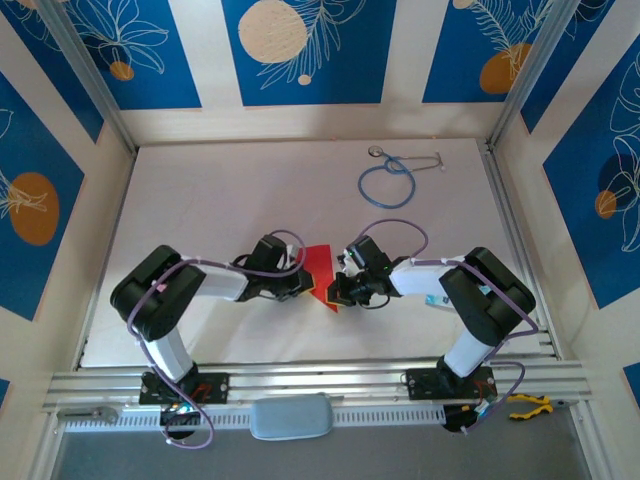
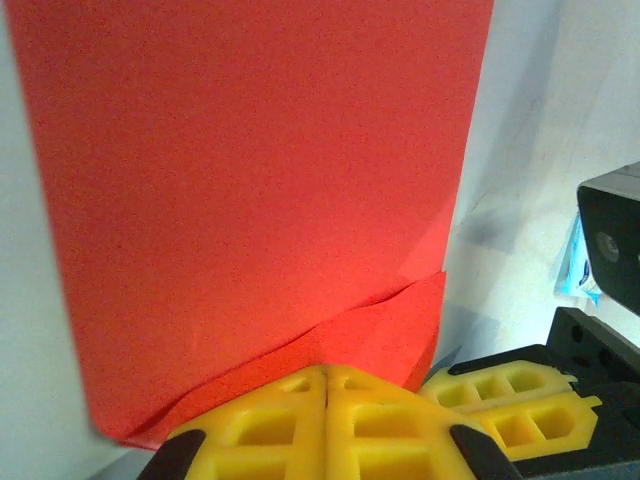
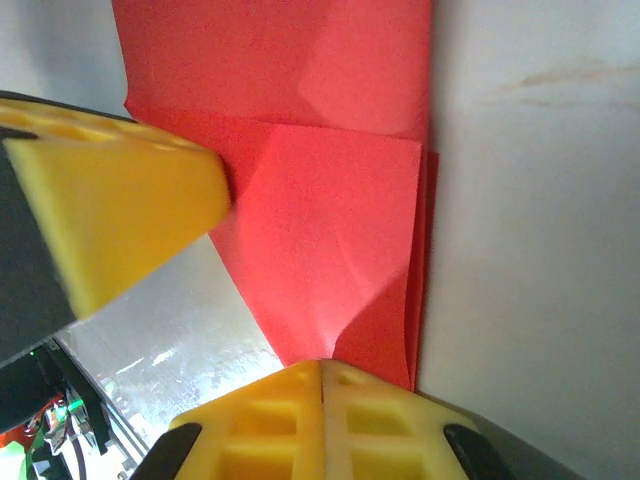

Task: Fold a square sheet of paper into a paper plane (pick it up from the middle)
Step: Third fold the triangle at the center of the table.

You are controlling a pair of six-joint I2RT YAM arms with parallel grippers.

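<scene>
Red paper, thin and matte, is what you are working. The red sheet lies flat near the middle of the table, a touch toward 6 o'clock in the overhead view. The blue stethoscope is well apart at about 1 o'clock. The sheet reads as partly folded rather than a plain square: your right wrist camera shows a flap laid over lower layers, with stacked edges along its 3 o'clock side.

Your left gripper sits at the sheet's 9 o'clock and your right gripper at its 3 o'clock, nearly facing each other. Each claw is pressed together, with no gap between the yellow pads, and its tips are set against the paper's edge. You cannot tell from these views whether a layer is nipped between the pads or merely pressed down.

Expect the sheet to weigh next to nothing and to have no stiffness of its own. Lifted by one corner it will likely droop. A sideways drag will probably slide the whole thing on the smooth table or spring the flap open. It creases for good, so a stray pinch would mark it. Take hold at a folded edge where the layers are doubled, or along the centre line, with one claw pinning while the other works.
</scene>
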